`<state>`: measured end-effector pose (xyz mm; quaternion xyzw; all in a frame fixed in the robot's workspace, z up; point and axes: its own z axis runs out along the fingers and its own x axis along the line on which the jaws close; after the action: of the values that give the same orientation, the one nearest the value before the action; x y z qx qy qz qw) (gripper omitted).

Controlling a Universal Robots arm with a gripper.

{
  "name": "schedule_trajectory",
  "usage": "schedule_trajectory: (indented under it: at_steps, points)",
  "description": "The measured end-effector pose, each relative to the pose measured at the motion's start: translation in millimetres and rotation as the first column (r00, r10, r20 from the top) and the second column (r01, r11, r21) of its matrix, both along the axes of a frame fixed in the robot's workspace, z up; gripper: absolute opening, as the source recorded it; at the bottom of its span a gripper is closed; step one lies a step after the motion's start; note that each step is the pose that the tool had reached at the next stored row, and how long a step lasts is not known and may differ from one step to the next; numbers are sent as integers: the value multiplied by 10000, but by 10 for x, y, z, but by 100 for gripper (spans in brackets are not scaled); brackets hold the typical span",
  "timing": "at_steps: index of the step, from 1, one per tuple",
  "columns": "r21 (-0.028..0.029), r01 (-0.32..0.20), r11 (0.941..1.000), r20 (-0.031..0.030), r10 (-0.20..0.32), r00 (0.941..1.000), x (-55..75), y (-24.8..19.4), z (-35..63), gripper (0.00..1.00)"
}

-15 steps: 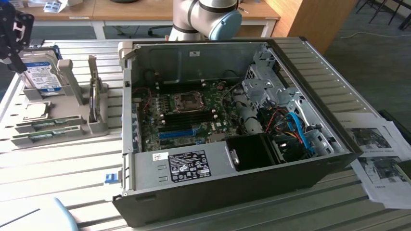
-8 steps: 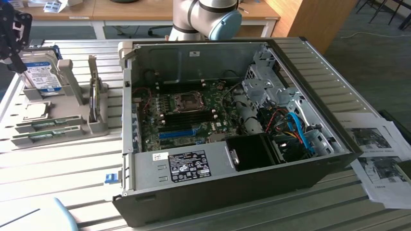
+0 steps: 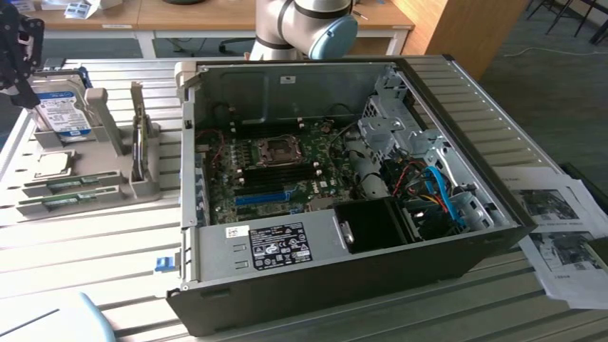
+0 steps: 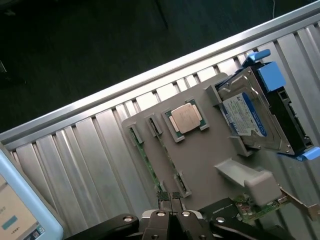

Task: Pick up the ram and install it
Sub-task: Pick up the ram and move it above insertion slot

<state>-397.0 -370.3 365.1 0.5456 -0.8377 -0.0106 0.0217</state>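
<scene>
Two green ram sticks lie edge-up in slots at the near end of a grey fixture tray, on the exterior view's left. In the wrist view one stick runs along the tray's edge and the other sits beside it. My gripper hangs above the tray, its tips over the sticks' ends, shut with nothing between the fingers. It shows as a black shape at the exterior view's far left. The open computer case with its motherboard stands to the exterior view's right of the tray.
The tray also holds a hard drive, a silver processor and an upright card. Papers lie right of the case. A pale blue device sits near the slatted table's edge.
</scene>
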Motion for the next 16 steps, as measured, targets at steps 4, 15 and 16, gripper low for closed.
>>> schedule_trajectory:
  at_steps: [4,15,16]
  points:
    - [0,-444,9990,-1,444,9990,0,0,0,9]
    - [0,-1565,9877,0,1565,9877,0,0,0,9]
    - [0,-1661,9861,0,1661,9861,0,0,0,9]
